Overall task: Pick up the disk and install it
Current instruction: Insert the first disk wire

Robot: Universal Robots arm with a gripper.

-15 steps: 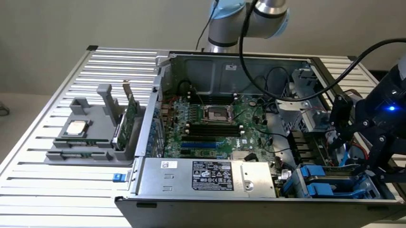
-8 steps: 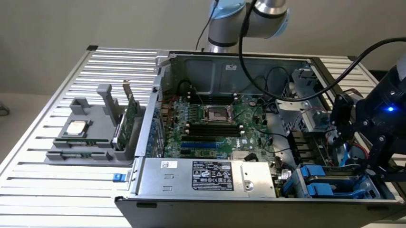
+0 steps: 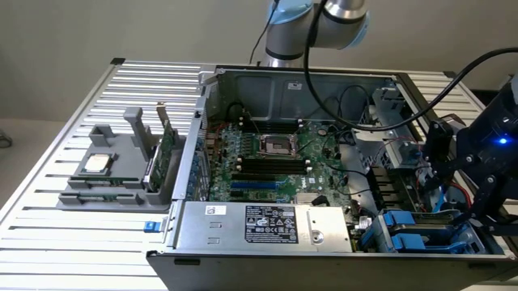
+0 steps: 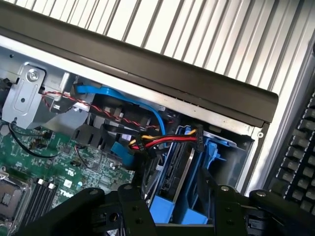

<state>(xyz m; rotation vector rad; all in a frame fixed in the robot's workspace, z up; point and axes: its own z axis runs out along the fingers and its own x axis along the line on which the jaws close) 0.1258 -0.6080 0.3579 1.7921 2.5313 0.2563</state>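
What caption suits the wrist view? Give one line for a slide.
Black gripper poised at the flat silver-grey metal disk in its blue plastic carrier frame, inside the open grey computer case.

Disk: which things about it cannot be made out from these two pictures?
Exterior view: the claw stands in front of the blue carriers, hiding part of them.
Wrist view: the disk shows edge-on, so its label is turned away.
Wrist view: its lower end is behind the claw.
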